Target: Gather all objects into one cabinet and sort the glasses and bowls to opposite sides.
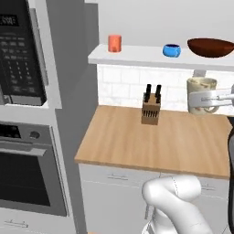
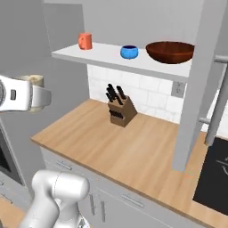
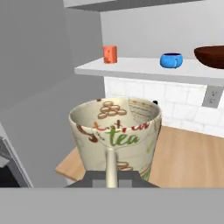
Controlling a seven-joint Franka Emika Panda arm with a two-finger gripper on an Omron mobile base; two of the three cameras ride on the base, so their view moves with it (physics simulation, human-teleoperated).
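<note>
My gripper (image 3: 111, 175) is shut on the handle of the cream mug (image 3: 116, 129), which has "tea" printed on it, and holds it upright in the air in front of the wooden counter. The left base view shows the mug (image 1: 199, 89) at the right with the gripper (image 1: 203, 98) on it. In the right base view the mug (image 2: 32, 80) peeks out behind the gripper (image 2: 43, 99). An orange cup (image 1: 114, 43), a squat blue cup (image 1: 172, 50) and a wide brown bowl (image 1: 211, 47) stand on a white shelf board (image 1: 137, 57) above a wall socket (image 2: 178, 89). Cabinets are in view below the counter.
A knife block (image 1: 151, 110) stands on the wooden counter (image 1: 137, 146) near the tiled wall. A microwave (image 1: 20, 50) and an oven (image 1: 27, 173) fill the tall grey unit at the left. A grey panel (image 2: 196, 89) and a dark cooktop (image 2: 213, 178) are at the right.
</note>
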